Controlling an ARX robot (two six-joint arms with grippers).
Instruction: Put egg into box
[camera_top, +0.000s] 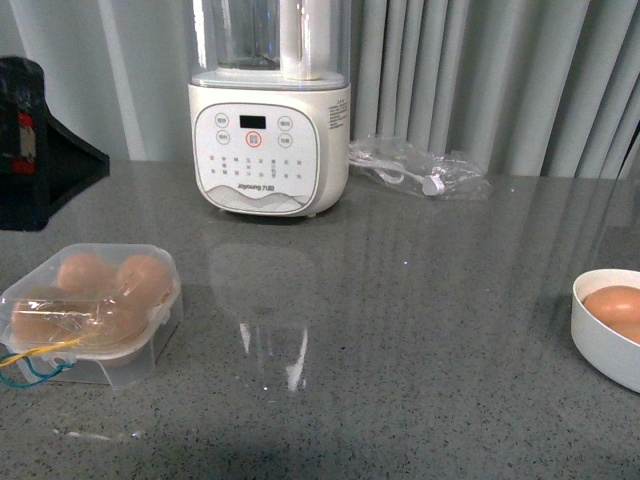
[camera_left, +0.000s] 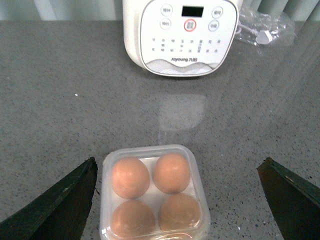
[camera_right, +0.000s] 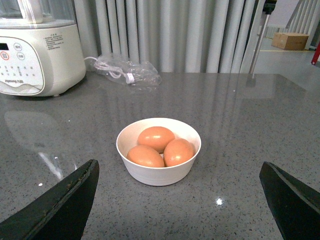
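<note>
Four brown eggs fill the small clear-plastic egg box (camera_top: 90, 310), lower left of the front view.
My left gripper (camera_left: 175, 200) and right gripper (camera_right: 177, 200) both gape wide, empty.

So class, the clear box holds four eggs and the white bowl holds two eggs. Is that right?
Not quite. The white bowl holds three eggs, as the right wrist view shows. The clear box does hold four, seen in the left wrist view.

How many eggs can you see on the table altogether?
7. Four fill the hollows of the clear box: eggs at and. Three sit in the white bowl: and. More could lie hidden beneath those.
</note>
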